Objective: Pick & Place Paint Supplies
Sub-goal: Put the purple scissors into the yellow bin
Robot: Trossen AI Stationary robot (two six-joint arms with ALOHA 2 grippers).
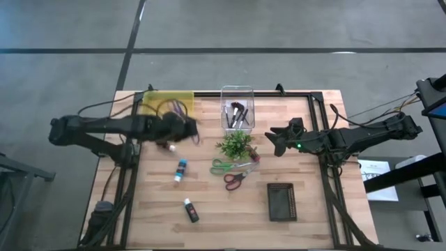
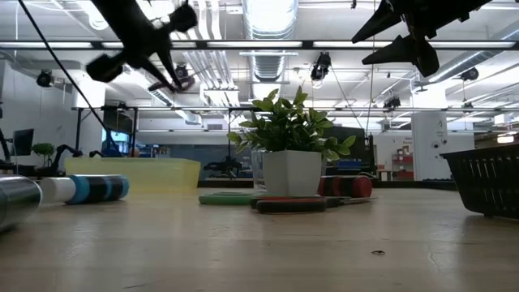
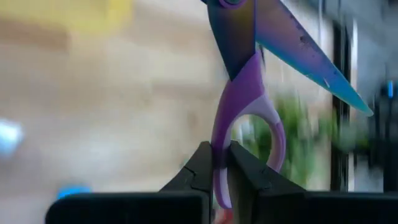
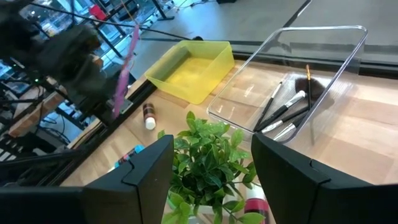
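1. The tabletop (image 1: 300,230) fills the middle of the high view, light wood with a dark frame.
2. A yellow bin (image 1: 167,100) sits at its upper left corner; a clear bin (image 1: 237,94) holding dark-handled brushes (image 1: 237,115) stands at upper centre.
3. A black basket (image 1: 281,201) lies lower right of centre.
4. The potted plant (image 1: 235,144) stands mid-frame, directly between my two tools, with green scissors (image 1: 224,166) and red scissors (image 1: 235,180) lying just below it.
5. My left tool (image 3: 222,163) hangs above the tabletop just below the yellow bin, pinched tight on one handle loop of the purple scissors (image 3: 249,106), blades splayed.
6. My right tool (image 1: 273,140) hovers right of the plant, jaws parted, nothing between them.
7. A blue tube (image 1: 180,169) lies left of centre, a black tube (image 1: 191,210) below it, a brown tube (image 4: 148,116) near the yellow bin.
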